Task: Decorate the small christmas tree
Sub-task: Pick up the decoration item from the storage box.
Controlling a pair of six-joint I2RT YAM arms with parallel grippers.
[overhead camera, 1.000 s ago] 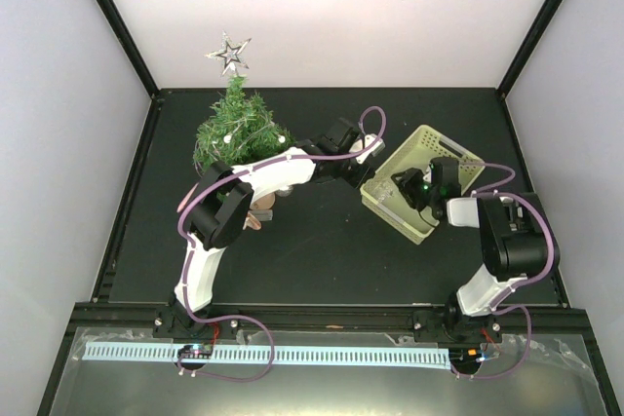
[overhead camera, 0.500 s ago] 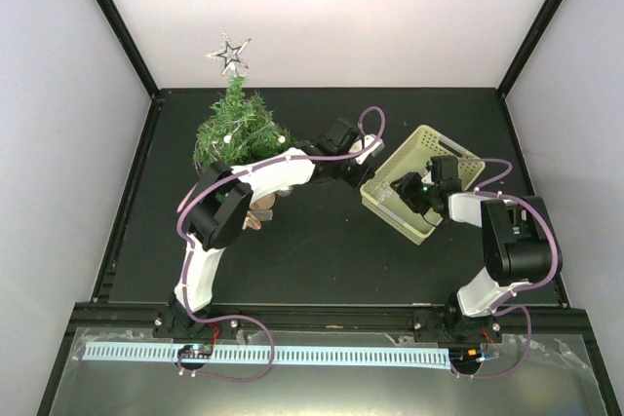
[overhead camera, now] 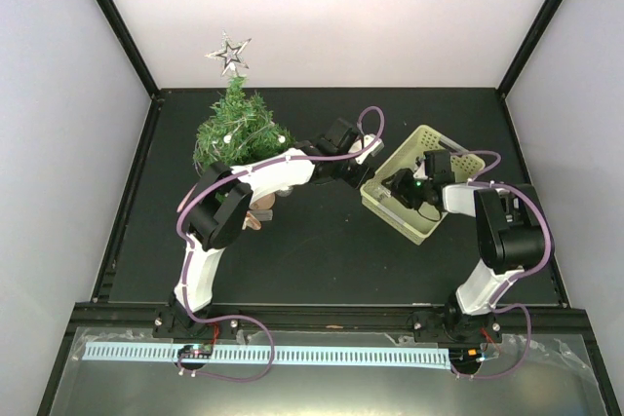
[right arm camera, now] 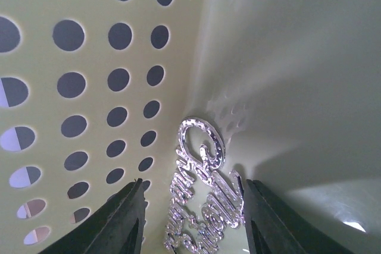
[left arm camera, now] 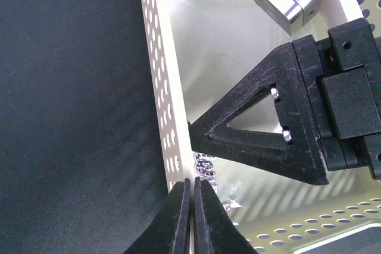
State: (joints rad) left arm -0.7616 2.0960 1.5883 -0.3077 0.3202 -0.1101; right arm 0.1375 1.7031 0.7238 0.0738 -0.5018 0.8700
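Right gripper [right arm camera: 190, 206], spread open, straddles the silver ornament [right arm camera: 202, 147] in the basket [right arm camera: 256, 40]; close squarely on it while the left gripper [left arm camera: 191, 185] clamps the basket wall.

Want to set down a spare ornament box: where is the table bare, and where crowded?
Bare: the near table strip before left arm and basket; the far strip between small christmas tree and basket. Crowded: the middle under that arm, and inside the basket, where left hand and right hand meet.
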